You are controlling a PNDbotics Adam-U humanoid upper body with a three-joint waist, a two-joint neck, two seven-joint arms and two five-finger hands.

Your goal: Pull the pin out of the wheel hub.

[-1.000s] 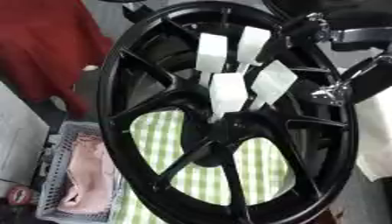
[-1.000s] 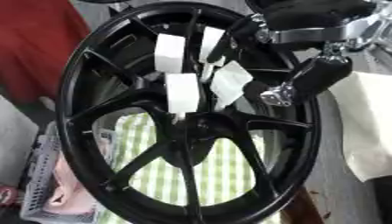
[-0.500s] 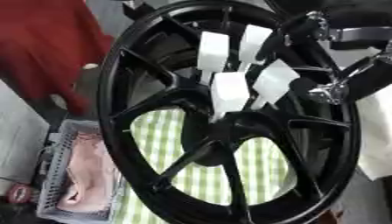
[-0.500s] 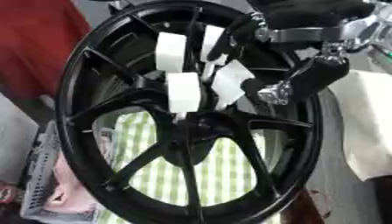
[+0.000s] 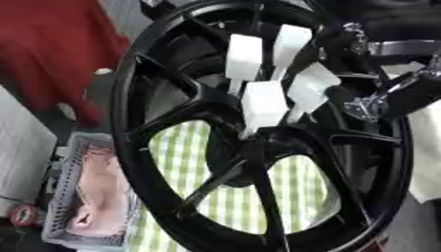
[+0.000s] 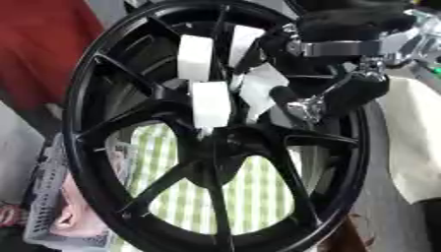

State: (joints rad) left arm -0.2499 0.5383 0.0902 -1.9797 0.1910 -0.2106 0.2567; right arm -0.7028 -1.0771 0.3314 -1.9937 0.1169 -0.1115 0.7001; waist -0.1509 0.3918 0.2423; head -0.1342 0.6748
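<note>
A black spoked wheel (image 5: 164, 192) stands upright and fills both views. Several white block-headed pins stick out of its hub (image 6: 226, 143): one in front (image 5: 263, 102), one at the upper left (image 5: 244, 55), one at the upper right (image 5: 291, 42) and one on the right (image 6: 261, 84). My right hand (image 6: 343, 94), black with silver joints, comes in from the upper right and sits close against the right-hand pin. How it meets that pin is hidden. My left hand does not show.
A green-and-white checked cloth (image 5: 182, 158) lies behind the spokes. A grey basket (image 5: 62, 196) with pink cloth sits at the lower left. A person in red (image 5: 51, 54) stands at the upper left. Pale cloth (image 6: 415, 147) lies to the right.
My right hand has edged slightly left toward the pins. The wheel and pins have shifted slightly to the right.
</note>
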